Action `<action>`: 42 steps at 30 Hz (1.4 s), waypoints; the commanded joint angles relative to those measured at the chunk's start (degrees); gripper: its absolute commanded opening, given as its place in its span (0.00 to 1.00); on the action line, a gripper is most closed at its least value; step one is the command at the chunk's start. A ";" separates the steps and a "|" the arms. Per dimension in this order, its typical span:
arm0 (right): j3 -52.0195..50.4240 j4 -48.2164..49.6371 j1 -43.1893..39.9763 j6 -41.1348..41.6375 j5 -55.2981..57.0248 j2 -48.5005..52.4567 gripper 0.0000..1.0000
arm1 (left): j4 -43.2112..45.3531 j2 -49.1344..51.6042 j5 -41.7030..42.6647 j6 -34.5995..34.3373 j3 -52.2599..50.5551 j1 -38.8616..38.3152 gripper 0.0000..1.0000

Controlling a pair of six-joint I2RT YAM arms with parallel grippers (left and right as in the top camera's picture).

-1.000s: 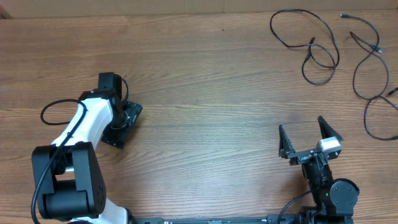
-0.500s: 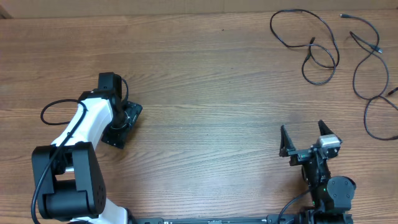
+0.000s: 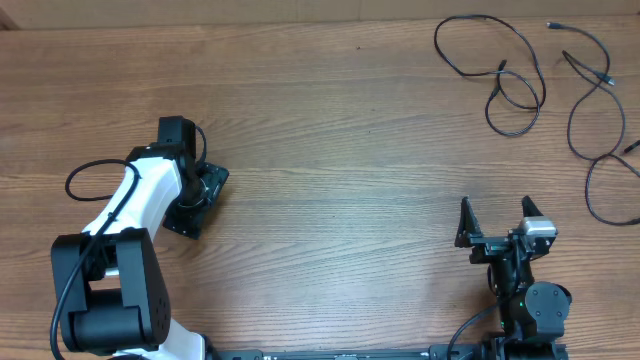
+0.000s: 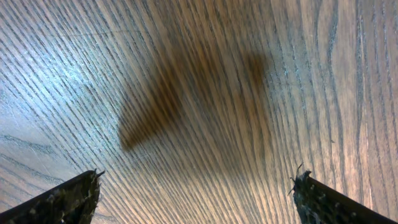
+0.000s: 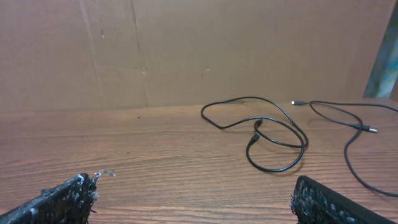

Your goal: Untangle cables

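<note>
Two separate cables lie on the wooden table at the back right. One is a looped cable (image 3: 500,70). The other is a long strand (image 3: 600,120) running along the right edge. The right wrist view shows the looped cable (image 5: 273,140) ahead and the long strand (image 5: 348,127) to its right, with small plugs at their ends. My right gripper (image 3: 496,210) stands open near the front edge, well short of both cables, and holds nothing (image 5: 194,185). My left gripper (image 3: 200,195) points down at bare wood on the left, open and empty (image 4: 198,182).
A brown cardboard wall (image 5: 186,50) closes off the far side of the table. The left arm's own black wire (image 3: 80,180) loops out beside its white link. The right arm's base (image 3: 535,310) sits at the front edge.
My right gripper has come down a little and turned slightly, staying open. The left arm and the cables have not moved.
</note>
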 commanded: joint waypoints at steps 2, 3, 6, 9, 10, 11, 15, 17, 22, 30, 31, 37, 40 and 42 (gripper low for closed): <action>-0.68 0.09 0.28 -0.42 1.33 -0.68 1.00 | 0.04 0.39 -0.96 1.07 0.24 -0.37 0.99; -0.68 0.09 0.28 -0.22 1.40 -0.68 1.00 | 0.04 0.39 -0.96 1.07 0.24 -0.37 1.00; -0.68 0.04 0.28 0.63 1.51 -0.68 1.00 | 0.04 0.39 -0.94 1.07 0.24 -0.37 1.00; -0.68 0.04 0.28 0.61 1.51 -0.68 1.00 | 0.04 0.39 -0.94 1.07 0.24 -0.37 1.00; -0.68 0.04 0.28 0.61 1.51 -0.68 1.00 | 0.04 0.39 -0.94 1.07 0.24 -0.37 1.00; -0.68 0.07 0.28 0.61 1.51 -0.68 1.00 | 0.04 0.42 -0.96 1.07 0.24 -0.37 0.99; -0.68 0.07 0.28 0.61 1.51 -0.68 1.00 | 0.04 0.39 -0.94 1.07 0.24 -0.37 1.00; -0.68 0.07 0.26 0.61 1.51 -0.68 1.00 | 0.04 0.39 -0.94 1.07 0.24 -0.37 1.00; -0.66 0.04 0.28 0.61 1.51 -0.68 1.00 | 0.04 0.42 -0.94 1.07 0.24 -0.37 1.00; -0.63 -0.07 0.28 0.61 1.51 -0.66 1.00 | 0.04 0.42 -0.94 1.07 0.24 -0.37 0.99; -0.63 -0.04 0.28 0.61 1.51 -0.66 1.00 | 0.04 0.39 -0.96 1.07 0.24 -0.37 0.99; -0.63 -0.07 0.28 0.61 1.51 -0.66 1.00 | 0.04 0.42 -0.94 1.07 0.24 -0.37 0.99; -0.63 -0.07 0.28 0.61 1.51 -0.66 1.00 | 0.04 0.39 -0.94 1.07 0.24 -0.37 1.00; -0.63 -0.04 0.28 0.61 1.51 -0.66 1.00 | 0.04 0.39 -0.96 1.07 0.24 -0.37 1.00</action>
